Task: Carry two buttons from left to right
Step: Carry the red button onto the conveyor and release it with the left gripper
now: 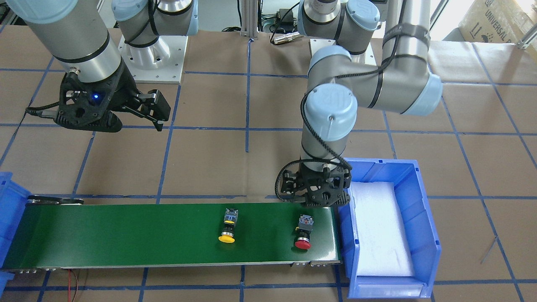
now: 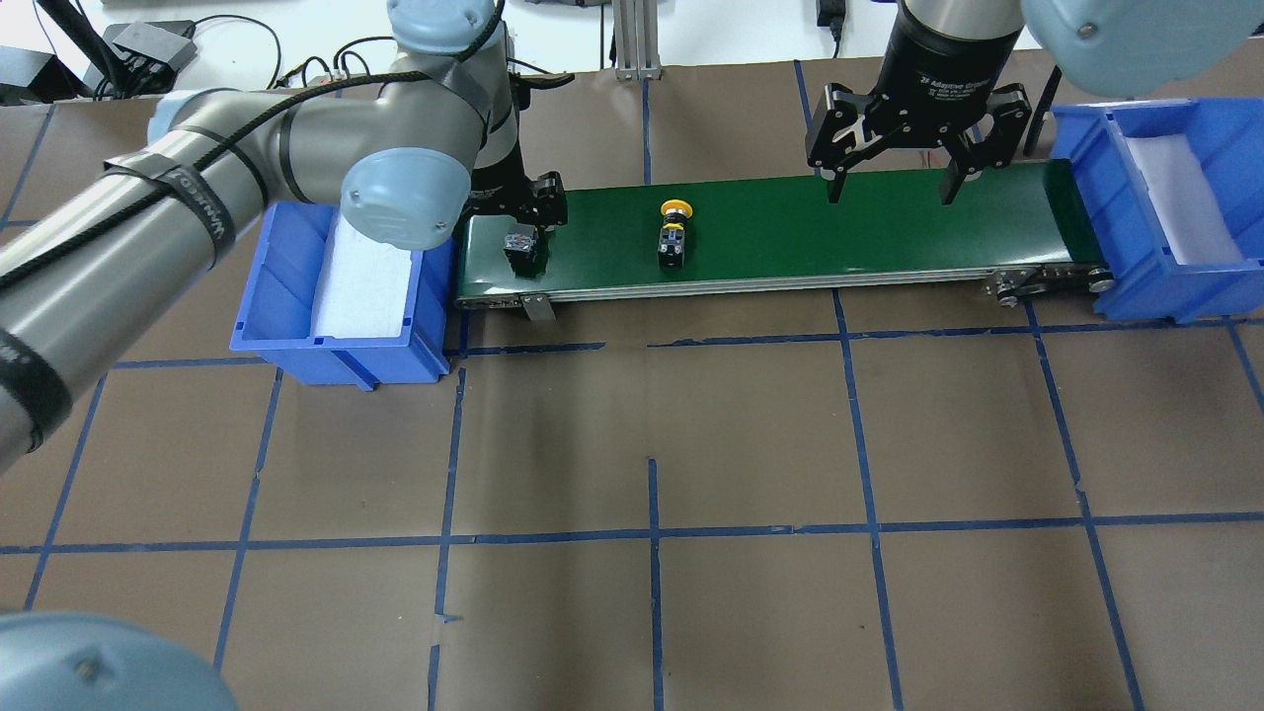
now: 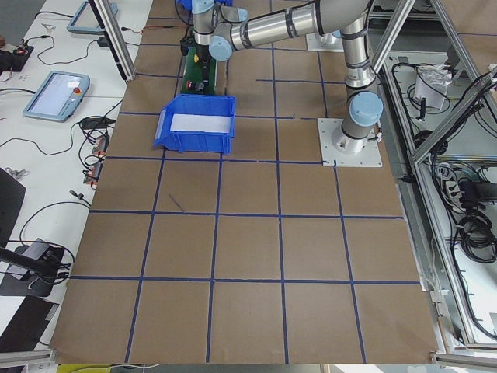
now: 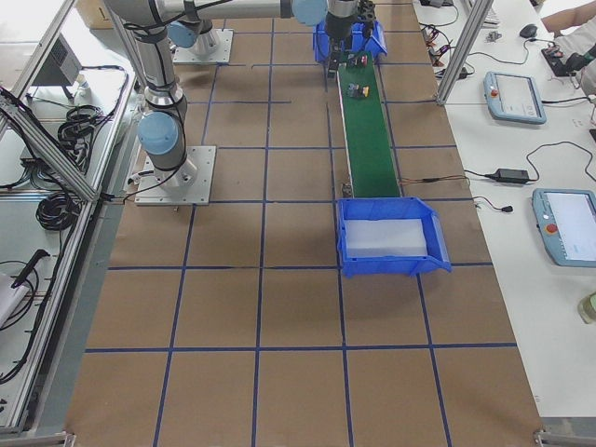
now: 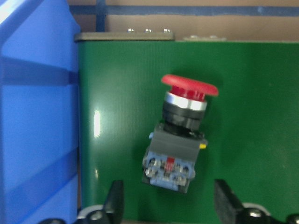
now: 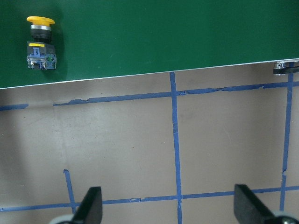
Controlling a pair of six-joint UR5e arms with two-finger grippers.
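Both tools gaped: the red-capped black-bodied push-button lay below our left tool; the yellow-capped push-button, we judged, needed grasping next by our right tool.

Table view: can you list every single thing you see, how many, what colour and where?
Belt: one, green, between the bins.
Buttons: two, a yellow button and a red button, lying on the belt.
Bins: two, blue, left bin and right bin at the belt's ends, a white pad in each.
Table: one, brown with blue tape lines.
Control screens: two, grey, side bench.
Left pincer: one, black, open over the red button.
Right pincer: one, black, open, raised.
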